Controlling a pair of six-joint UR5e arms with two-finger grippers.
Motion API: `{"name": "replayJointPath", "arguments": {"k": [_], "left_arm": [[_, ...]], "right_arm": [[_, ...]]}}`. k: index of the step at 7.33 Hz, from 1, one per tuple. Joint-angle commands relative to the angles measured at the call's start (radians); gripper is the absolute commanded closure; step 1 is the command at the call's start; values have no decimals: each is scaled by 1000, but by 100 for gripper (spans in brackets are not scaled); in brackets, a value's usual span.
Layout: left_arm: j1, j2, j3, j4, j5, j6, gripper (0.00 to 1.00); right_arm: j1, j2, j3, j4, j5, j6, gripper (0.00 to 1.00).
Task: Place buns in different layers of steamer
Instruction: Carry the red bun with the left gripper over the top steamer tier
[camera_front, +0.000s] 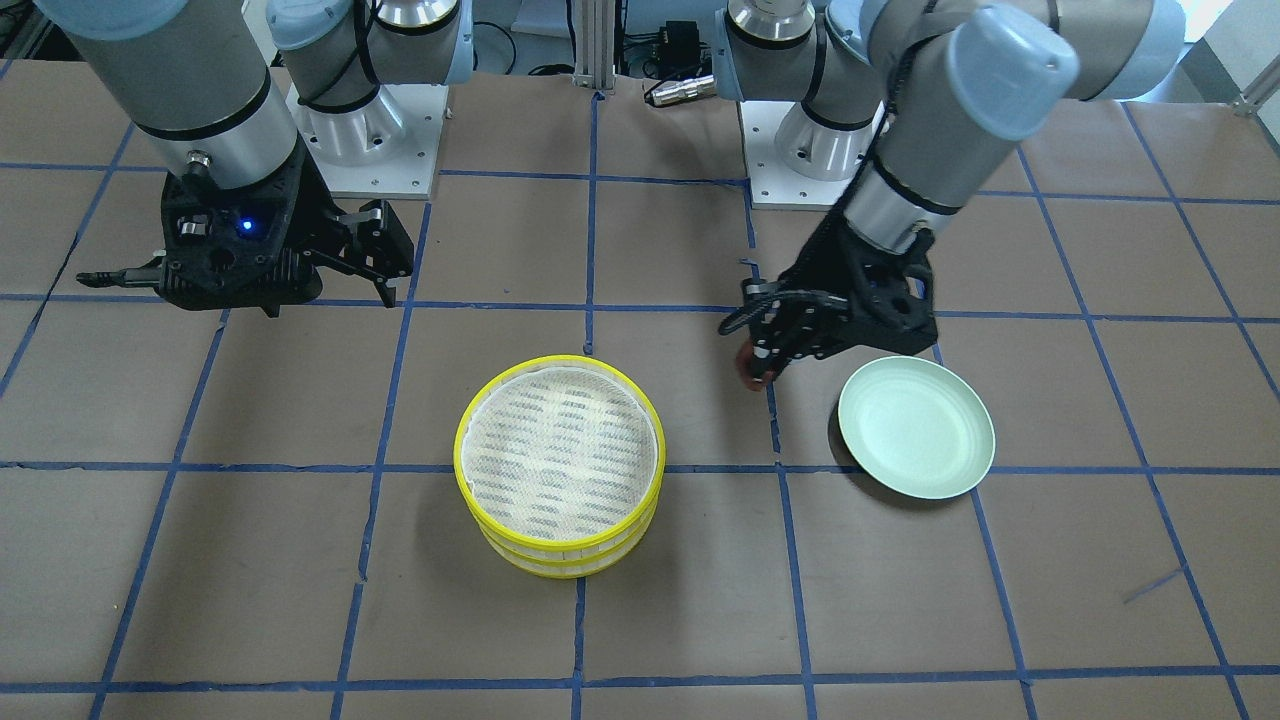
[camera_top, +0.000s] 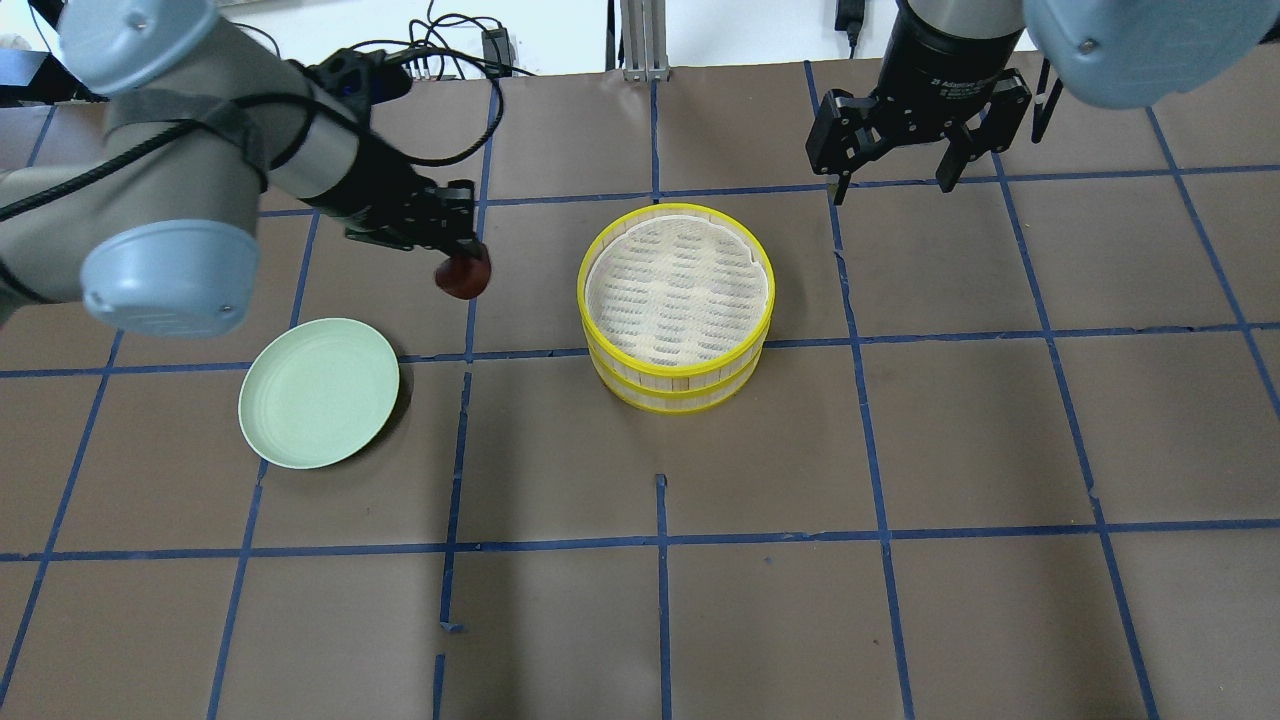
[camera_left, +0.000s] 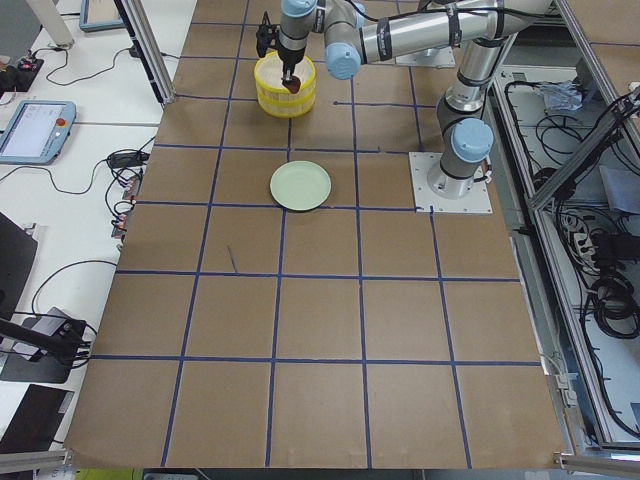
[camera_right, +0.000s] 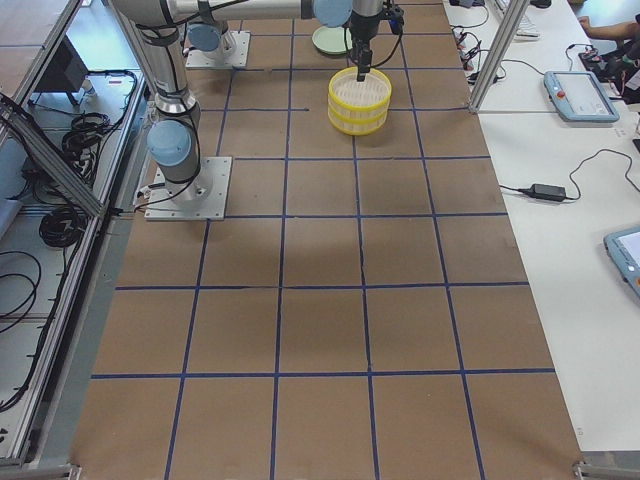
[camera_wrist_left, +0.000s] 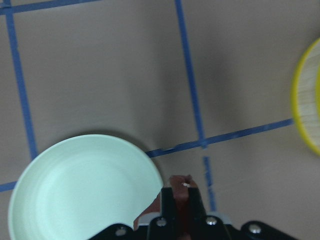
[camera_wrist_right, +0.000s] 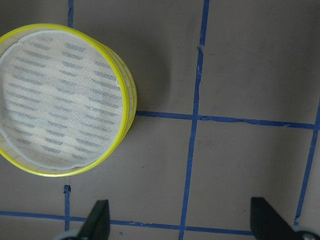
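My left gripper (camera_top: 462, 260) is shut on the dark reddish-brown bun (camera_top: 462, 280) and holds it above the table, between the pale green plate (camera_top: 318, 392) and the steamer. In the left wrist view the bun (camera_wrist_left: 181, 186) sits between the fingers, beside the plate's rim (camera_wrist_left: 150, 170). The two steamer layers (camera_top: 680, 385) are stacked, and the top mesh floor is bare. The white bun is not in view. My right gripper (camera_top: 893, 188) is open and empty, above and to the right of the steamer (camera_wrist_right: 123, 102).
The plate (camera_front: 915, 427) is bare. Brown paper with blue tape lines covers the table. The arm bases (camera_front: 370, 150) stand at the robot's edge of the table. Cables lie beyond the far edge in the overhead view.
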Motion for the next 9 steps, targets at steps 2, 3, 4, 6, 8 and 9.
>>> {"name": "replayJointPath", "arguments": {"k": [2,3,4,6,8,9], "left_arm": [[-218,-223,24,378,2,-338,89],[-219,-251,22,382,31,-333,27],[-219,-250,21,382,66,-331,1],[-217,-236,24,379,73,-319,0],[-152,-138,26,235,161,-72,0],[-77,-60,26,94,162,65,0]], "right_arm": [[1,-8,24,1,-5,-6,0],[1,-4,28,9,-2,-6,0],[1,-5,36,8,4,-6,0],[-3,-4,39,5,-3,-17,0],[-3,-2,39,-3,-5,-17,0],[-3,-4,39,-5,-3,-17,0]]}}
